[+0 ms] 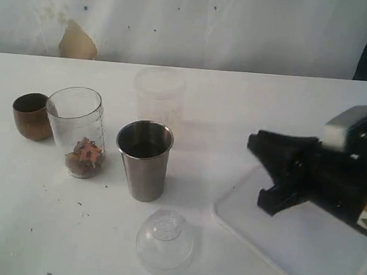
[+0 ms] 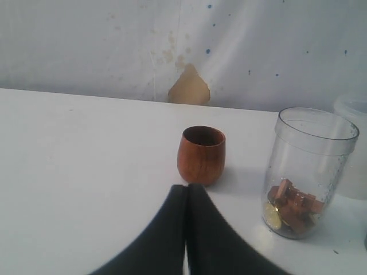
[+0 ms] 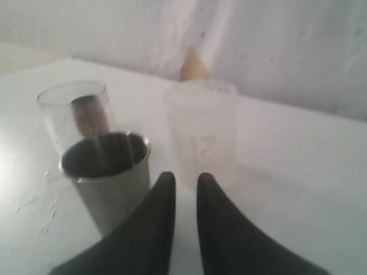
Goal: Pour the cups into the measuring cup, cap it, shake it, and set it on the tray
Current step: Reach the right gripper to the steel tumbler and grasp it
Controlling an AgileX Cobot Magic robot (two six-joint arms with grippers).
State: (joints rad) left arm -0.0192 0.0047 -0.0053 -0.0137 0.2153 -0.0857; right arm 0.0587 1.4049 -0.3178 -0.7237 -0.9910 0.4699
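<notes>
We see the left gripper (image 2: 186, 188) with its black fingers pressed together, empty, near the small rounded brown wooden cup (image 2: 201, 154). The right gripper (image 3: 184, 177) has its fingers parted by a narrow gap, holding nothing. In the exterior view the clear plastic measuring cup (image 1: 75, 128), with brown bits at its bottom, stands at ten o'clock from the tapered shiny steel tumbler (image 1: 144, 163). The flat white rectangular tray (image 1: 289, 250) lies at four o'clock.
</notes>
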